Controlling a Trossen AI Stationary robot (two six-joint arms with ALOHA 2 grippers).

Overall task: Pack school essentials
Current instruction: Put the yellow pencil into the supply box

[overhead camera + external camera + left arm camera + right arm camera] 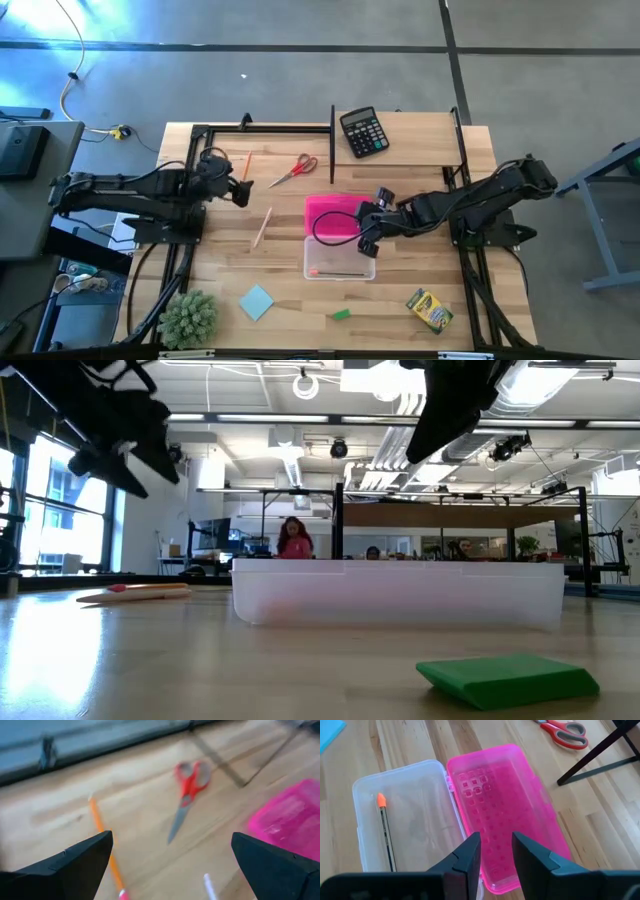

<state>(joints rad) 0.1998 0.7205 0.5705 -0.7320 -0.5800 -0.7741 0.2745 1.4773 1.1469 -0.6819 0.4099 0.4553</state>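
Note:
An open pencil case lies mid-table, its pink lid (330, 215) on the far side of its clear tray (340, 258). A dark pencil with an orange tip (385, 835) lies in the tray. My right gripper (365, 235) hangs above the case, slightly open and empty, over the pink lid (496, 845). My left gripper (243, 190) hangs open and empty above the table (172, 845), near the orange pencil (105, 845) and the red-handled scissors (187, 790). The pale wooden stick (262, 227) lies left of the case.
A black calculator (363, 132) lies at the far edge. Along the near edge lie a fuzzy green plant (188, 317), a light blue notepad (256, 301), a green eraser (505, 678) and a yellow-green crayon box (429, 309). People sit in the room behind the table.

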